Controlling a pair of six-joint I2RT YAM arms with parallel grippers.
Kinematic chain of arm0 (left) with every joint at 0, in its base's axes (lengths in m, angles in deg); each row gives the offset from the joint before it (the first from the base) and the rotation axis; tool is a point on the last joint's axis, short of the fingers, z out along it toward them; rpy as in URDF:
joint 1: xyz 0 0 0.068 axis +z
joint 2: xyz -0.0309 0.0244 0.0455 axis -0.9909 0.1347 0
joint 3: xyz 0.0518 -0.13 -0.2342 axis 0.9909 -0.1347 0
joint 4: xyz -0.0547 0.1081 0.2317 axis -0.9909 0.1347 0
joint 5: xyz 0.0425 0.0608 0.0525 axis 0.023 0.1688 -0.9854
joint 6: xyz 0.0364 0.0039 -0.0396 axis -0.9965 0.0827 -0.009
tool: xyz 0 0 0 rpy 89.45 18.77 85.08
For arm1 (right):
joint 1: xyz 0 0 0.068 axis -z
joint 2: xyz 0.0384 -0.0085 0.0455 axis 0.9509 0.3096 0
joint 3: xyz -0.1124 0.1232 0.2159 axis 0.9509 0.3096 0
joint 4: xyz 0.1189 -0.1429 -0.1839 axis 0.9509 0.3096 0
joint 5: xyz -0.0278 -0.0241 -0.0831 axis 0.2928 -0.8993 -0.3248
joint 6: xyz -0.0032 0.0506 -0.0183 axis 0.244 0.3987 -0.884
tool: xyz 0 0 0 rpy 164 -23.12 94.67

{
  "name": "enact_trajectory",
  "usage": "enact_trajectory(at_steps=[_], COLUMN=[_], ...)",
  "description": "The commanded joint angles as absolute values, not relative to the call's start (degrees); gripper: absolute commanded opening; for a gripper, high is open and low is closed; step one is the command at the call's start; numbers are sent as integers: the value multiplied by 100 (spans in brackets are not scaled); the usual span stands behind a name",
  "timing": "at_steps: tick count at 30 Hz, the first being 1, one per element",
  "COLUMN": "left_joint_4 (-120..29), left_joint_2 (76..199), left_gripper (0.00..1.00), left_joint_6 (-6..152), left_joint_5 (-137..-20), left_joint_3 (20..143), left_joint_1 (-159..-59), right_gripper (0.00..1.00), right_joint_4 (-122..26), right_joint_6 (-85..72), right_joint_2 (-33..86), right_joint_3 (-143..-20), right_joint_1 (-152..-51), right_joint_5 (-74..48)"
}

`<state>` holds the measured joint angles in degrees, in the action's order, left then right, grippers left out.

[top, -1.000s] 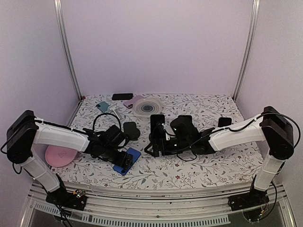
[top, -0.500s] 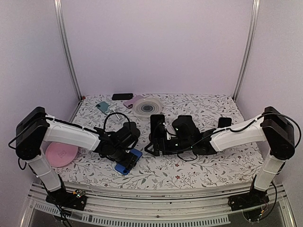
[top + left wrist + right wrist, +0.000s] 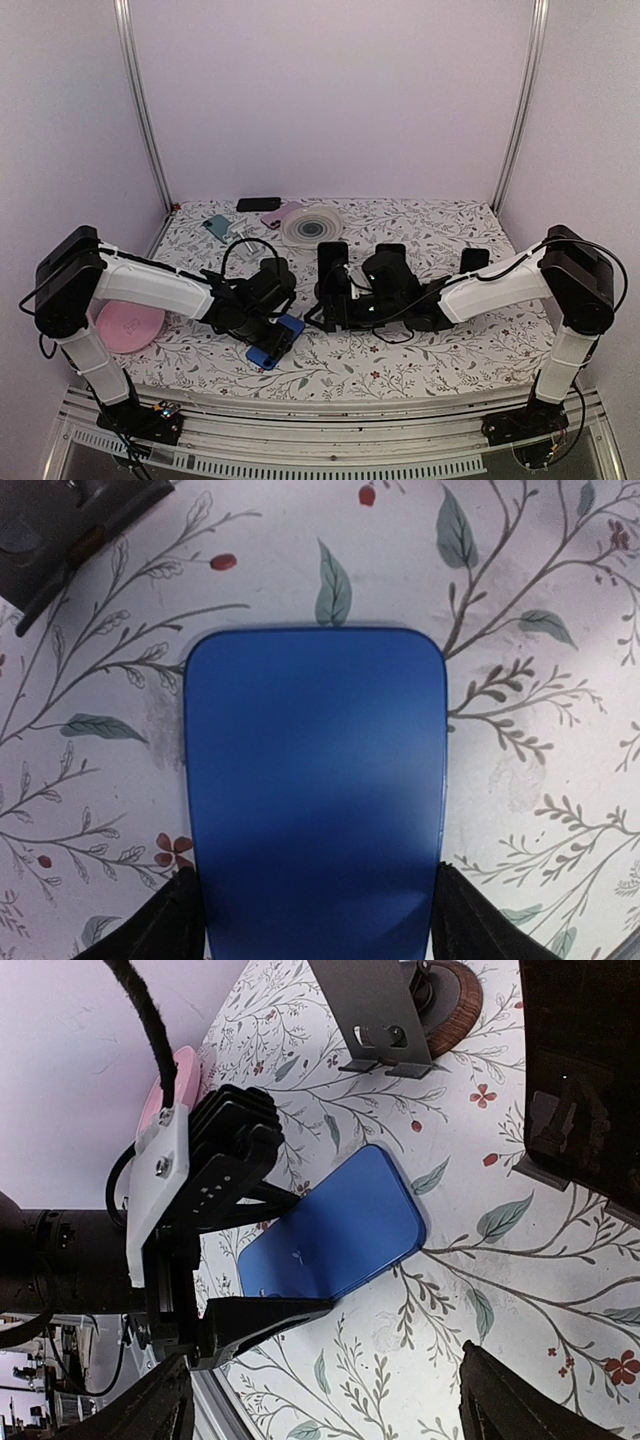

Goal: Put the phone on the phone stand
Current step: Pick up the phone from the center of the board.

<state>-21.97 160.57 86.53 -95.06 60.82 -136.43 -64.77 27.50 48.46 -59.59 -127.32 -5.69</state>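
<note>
On the floral cloth (image 3: pixel 430 350) left of centre, near the front edge, the overhead view shows the blue phone (image 3: pixel 266 357). The left gripper (image 3: pixel 272 338) is down on it. The right gripper (image 3: pixel 332 306) hovers just to its right, well clear of the phone.

From the left wrist, the phone is a plain, glossy, deep-blue slab with rounded corners, apparently flat on the cloth. The two black fingers (image 3: pixel 165 925) press against its long edges at the near end, clamped on it.

From the right wrist, that gripper's own fingers stand wide apart with nothing between them. The phone's back carries one tiny pale mark at its middle, too small to read. Beyond the phone stands the phone stand (image 3: pixel 372 1010), a grey metal plate with two hooked lips on a round brown base, unoccupied.
</note>
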Motion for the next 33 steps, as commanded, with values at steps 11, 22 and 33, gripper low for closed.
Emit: enact_trajectory(at_steps=[11,22,33], left_joint_4=[-2557,-2810,-3100], left_joint_2=[15681,15515,15407], left_gripper=[59,58,57], left_joint_6=[8860,8907,8927], left_joint_5=[-8781,-8715,-8626], left_joint_3=[5842,5767,5648], left_joint_1=[-13763,-13763,-13766], right_gripper=[90,85,64], right_joint_4=[-6859,-7258,-7843], right_joint_6=[3212,3558,4179], right_joint_2=[5261,5687,6099], right_joint_3=[-5853,-5860,-5859], right_joint_1=[-12637,-12630,-12637], right_joint_5=[-348,-144,-24])
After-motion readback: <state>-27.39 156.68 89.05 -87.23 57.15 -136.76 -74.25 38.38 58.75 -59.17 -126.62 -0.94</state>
